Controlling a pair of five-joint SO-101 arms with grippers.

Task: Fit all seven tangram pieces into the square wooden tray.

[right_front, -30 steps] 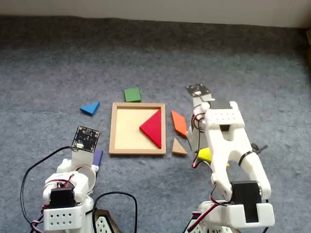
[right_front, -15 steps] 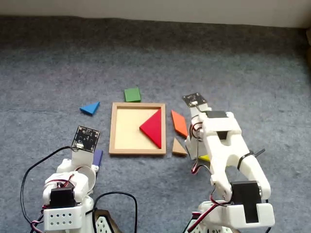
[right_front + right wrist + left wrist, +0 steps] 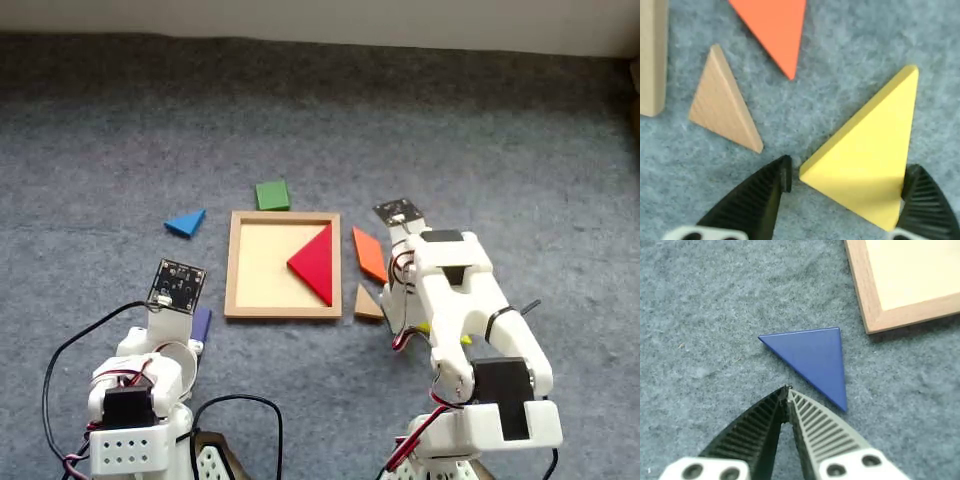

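The right fingers (image 3: 762, 192) are seen spread wide and empty around the yellow triangle (image 3: 867, 165), laid flat on the surface at 4 o'clock from the tray (image 3: 232, 270). It is judged light, stiff and slick, best pinched across its thin edges. The left fingers (image 3: 805, 420) are closed on nothing.

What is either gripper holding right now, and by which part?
Nothing is held. The right gripper is open astride the yellow triangle, not clamped on it; the left gripper is shut and empty beside the blue triangle.
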